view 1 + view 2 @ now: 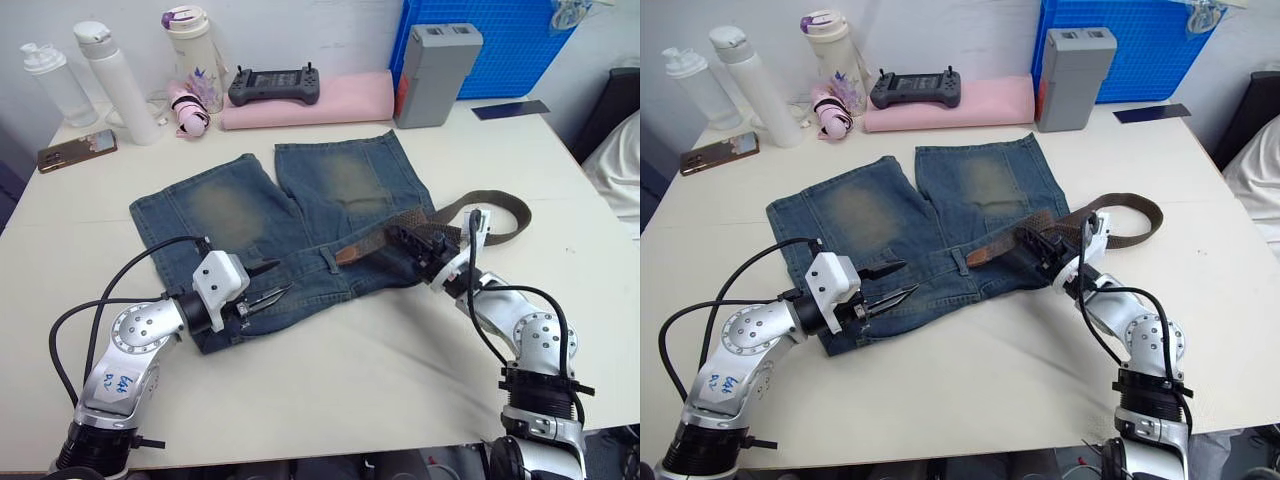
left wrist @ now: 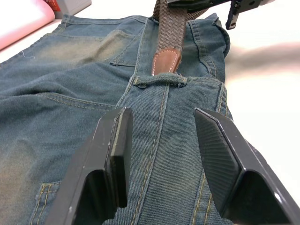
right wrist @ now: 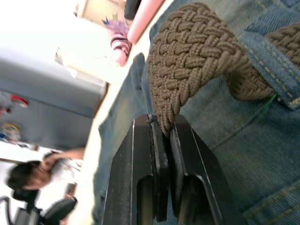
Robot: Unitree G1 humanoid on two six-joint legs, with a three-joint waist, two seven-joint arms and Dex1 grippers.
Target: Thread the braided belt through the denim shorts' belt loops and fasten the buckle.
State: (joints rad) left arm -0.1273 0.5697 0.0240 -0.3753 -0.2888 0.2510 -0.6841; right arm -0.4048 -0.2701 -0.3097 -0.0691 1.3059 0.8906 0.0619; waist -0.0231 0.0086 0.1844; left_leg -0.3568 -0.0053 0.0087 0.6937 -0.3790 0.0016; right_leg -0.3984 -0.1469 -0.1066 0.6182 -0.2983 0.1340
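The denim shorts [image 1: 230, 210] lie flat on the table with the waistband toward me. The braided belt [image 1: 505, 205] curves in from the right onto the waistband, and its brown leather tip [image 1: 350, 254] stops just short of a middle belt loop [image 2: 159, 80]. My right gripper [image 1: 400, 238] is shut on the belt [image 3: 187, 51] behind the tip, just past another belt loop [image 3: 267, 61] that the strap runs under. My left gripper [image 1: 268, 283] hovers open over the waistband, its fingers [image 2: 115, 150] pointing at the middle loop. I cannot make out the buckle.
At the back of the table [image 1: 330, 370] stand several bottles [image 1: 115, 80], a phone [image 1: 77, 150], a black controller [image 1: 275, 85] on a pink pad, a grey box [image 1: 435, 70] and a blue crate [image 1: 500, 45]. The near table area is bare.
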